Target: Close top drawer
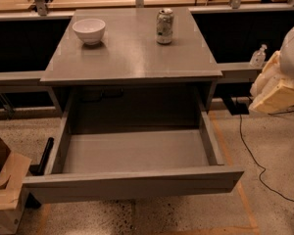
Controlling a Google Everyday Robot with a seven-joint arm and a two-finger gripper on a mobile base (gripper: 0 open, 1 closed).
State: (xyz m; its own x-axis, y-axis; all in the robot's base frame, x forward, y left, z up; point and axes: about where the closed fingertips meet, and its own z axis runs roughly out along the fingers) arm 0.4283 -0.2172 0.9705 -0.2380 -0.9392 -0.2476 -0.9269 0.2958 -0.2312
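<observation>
The top drawer is a wide, shallow grey box with a plain flat front panel. It stands pulled far out from under the grey cabinet top, and its inside is bare. My gripper belongs to the cream-coloured arm at the right edge of the view. It hangs to the right of the cabinet, higher than the drawer opening, apart from the drawer and touching nothing I can see.
A white bowl and a drink can stand on the cabinet top. A small clear bottle sits on a shelf at the right. A cardboard box lies on the floor at the left. A black cable runs across the floor at the right.
</observation>
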